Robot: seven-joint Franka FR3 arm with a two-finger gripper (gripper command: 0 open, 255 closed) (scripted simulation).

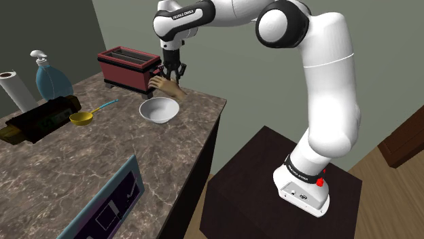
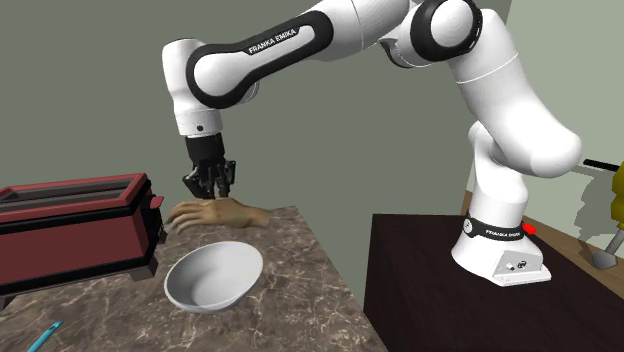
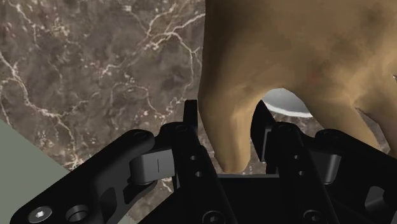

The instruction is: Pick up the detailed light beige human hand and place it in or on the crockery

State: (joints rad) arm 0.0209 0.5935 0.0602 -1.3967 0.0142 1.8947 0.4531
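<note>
Beige human hand model flat on marbled desk, long axis toaster-to-desk-edge | black hand directly above, pinching one digit | white bowl just beside, nearer second exterior camera

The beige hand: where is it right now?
In the second exterior view the beige hand lies on the marbled counter, right of the red toaster and just behind the white bowl, with the gripper directly above it.
</note>
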